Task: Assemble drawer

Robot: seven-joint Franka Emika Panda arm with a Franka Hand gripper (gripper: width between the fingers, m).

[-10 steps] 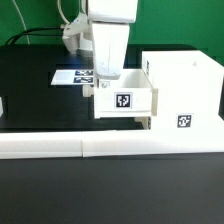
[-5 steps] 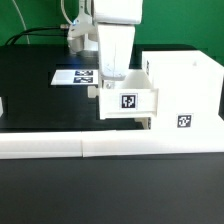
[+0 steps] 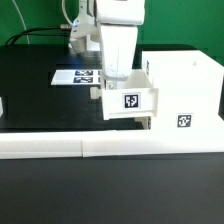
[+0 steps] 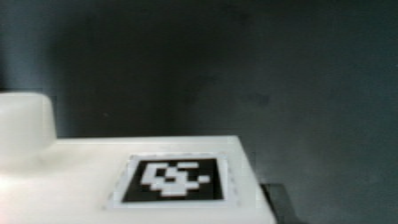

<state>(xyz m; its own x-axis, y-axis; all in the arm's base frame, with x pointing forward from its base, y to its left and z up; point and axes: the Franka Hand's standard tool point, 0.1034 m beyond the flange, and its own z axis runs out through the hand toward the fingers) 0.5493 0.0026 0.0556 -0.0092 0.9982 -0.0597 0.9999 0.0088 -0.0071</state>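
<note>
In the exterior view my gripper (image 3: 119, 82) reaches down into a small white drawer tray (image 3: 128, 102) and is shut on its wall. The tray has a black-and-white tag on its near face and a small knob (image 3: 97, 91) on the side toward the view's left. Its other end touches or sits just inside the large white case (image 3: 186, 88), which carries a tag low on its front. In the wrist view the tray's tagged white face (image 4: 175, 178) fills the lower part, with the knob (image 4: 22, 125) beside it. One dark fingertip (image 4: 276, 203) shows at the edge.
The marker board (image 3: 72, 76) lies flat on the black table behind the gripper. Long low white border bars (image 3: 110, 148) run along the front. Another white part (image 3: 2, 105) shows at the exterior view's left edge. A green wall and cables are behind.
My gripper and the tray have moved a little toward the exterior view's right, closer into the case. The case and the marker board have not moved.
</note>
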